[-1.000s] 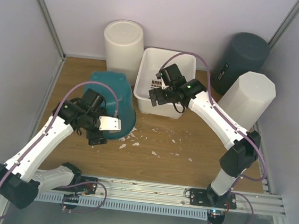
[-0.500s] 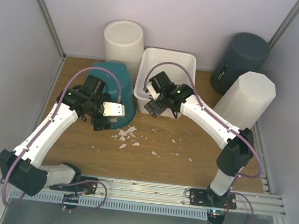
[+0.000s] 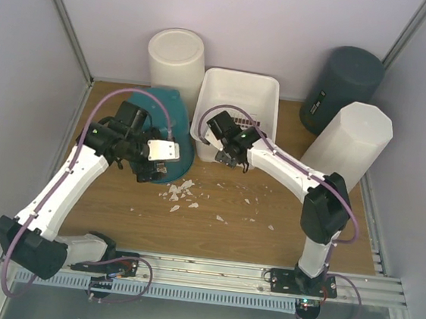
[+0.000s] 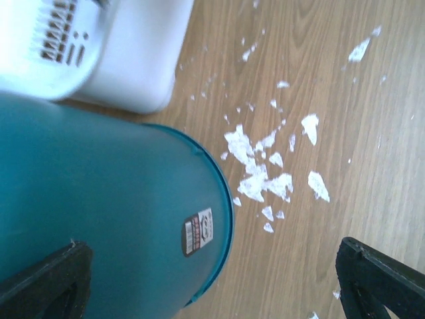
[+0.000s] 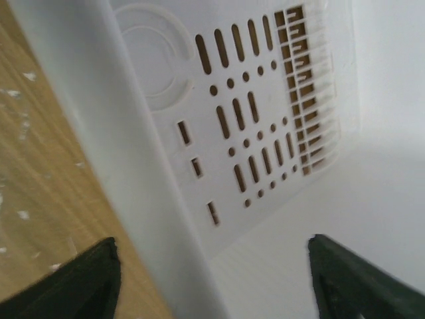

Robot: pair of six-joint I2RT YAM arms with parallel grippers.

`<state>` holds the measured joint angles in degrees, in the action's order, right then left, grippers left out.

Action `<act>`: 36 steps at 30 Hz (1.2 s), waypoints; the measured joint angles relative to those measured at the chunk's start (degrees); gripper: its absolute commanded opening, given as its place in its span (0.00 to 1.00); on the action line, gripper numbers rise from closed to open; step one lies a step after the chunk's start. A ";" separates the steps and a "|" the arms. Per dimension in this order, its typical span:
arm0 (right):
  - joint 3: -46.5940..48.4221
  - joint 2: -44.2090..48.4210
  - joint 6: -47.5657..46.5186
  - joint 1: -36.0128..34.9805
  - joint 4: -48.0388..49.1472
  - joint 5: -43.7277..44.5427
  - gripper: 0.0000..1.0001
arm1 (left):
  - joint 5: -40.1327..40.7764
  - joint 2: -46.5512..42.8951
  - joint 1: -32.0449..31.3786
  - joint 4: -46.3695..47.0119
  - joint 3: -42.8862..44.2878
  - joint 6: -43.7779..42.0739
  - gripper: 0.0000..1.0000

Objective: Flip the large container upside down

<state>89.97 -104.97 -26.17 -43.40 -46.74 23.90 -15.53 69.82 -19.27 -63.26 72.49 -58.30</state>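
The teal bin (image 3: 169,109) is tilted at the left of the table, its wider rim low towards the front, close beside the white perforated basket (image 3: 241,75). In the left wrist view the teal bin (image 4: 99,199) fills the left, with a label sticker near its rim. My left gripper (image 3: 151,170) (image 4: 212,292) is open, its fingers wide apart on either side of the bin's rim end. My right gripper (image 3: 227,155) (image 5: 212,286) is open, straddling the wall of the basket (image 5: 153,166) at its front left corner.
White scraps (image 3: 182,194) (image 4: 265,166) lie on the wood in front of the teal bin. A white round bin (image 3: 176,60) stands at the back. A dark grey bin (image 3: 343,85) and a white faceted bin (image 3: 352,140) stand at the right. Walls close in all round.
The teal bin has swung back and left, and stands steeper. My left gripper followed it back. My right gripper came down and turned at the basket's front wall.
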 measured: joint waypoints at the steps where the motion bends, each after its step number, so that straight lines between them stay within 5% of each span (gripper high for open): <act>1: 0.00 -0.44 -1.40 0.07 0.63 0.39 0.59 | -0.92 -0.04 0.00 -0.48 1.09 0.33 0.99; 8: 0.09 -3.30 -5.44 0.22 3.54 2.91 0.25 | -5.07 -3.76 0.04 -2.43 6.91 1.92 0.99; 16: 0.79 -3.58 -4.17 -0.02 1.53 2.93 0.01 | -5.35 -6.40 0.04 -4.07 6.32 2.40 0.99; 36: 8.61 8.81 5.86 -1.03 -7.17 -4.11 0.01 | -7.87 -4.94 0.04 -1.99 18.64 12.33 0.99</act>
<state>98.59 -96.16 -20.32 -44.42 -53.91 19.79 -23.40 64.88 -19.22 -65.25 91.13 -45.98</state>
